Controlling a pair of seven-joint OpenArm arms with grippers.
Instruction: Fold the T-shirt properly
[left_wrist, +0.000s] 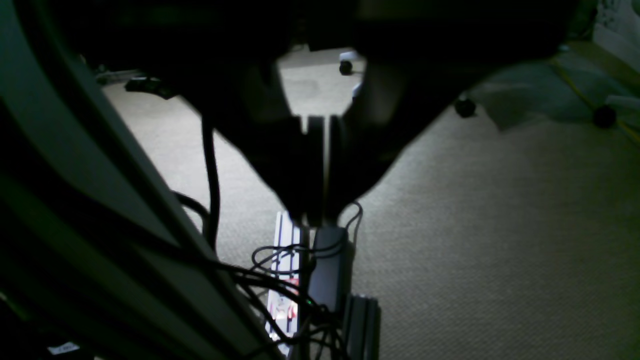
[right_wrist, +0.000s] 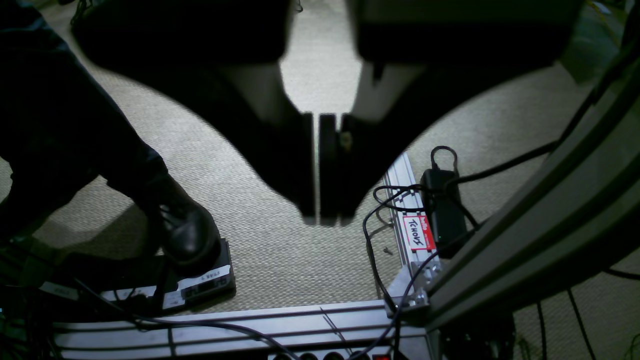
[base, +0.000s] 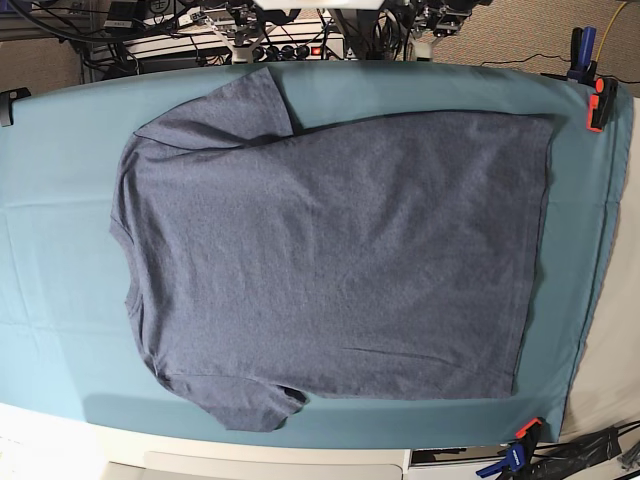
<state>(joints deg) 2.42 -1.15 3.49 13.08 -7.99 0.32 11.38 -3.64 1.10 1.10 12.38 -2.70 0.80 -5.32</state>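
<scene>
Nearest your lenses, both tools hang below table level, over carpet: the left gripper (left_wrist: 320, 220) has its jaws pressed together with only a sliver of light between them, holding nothing; the right gripper (right_wrist: 322, 220) is the same, pinched closed and empty. Under the right one you'll see a dark shoe (right_wrist: 187, 232) resting on a foot pedal (right_wrist: 200, 285), and a black power brick (right_wrist: 442, 210) with loose cables (right_wrist: 380, 225) beside the frame rail. Further out, in the base view, the T-shirt (base: 330, 255) lies flat and unfolded on the teal cloth (base: 60, 240), collar end toward that view's left, hem toward its right, one sleeve at the top edge, one at the bottom. Risks, as I judge them: raising either arm could snag those cables or clip the table edge; pinching too deep could lift the table cover with the shirt, though clamps (base: 520, 450) pin it. No containers anywhere in view.
</scene>
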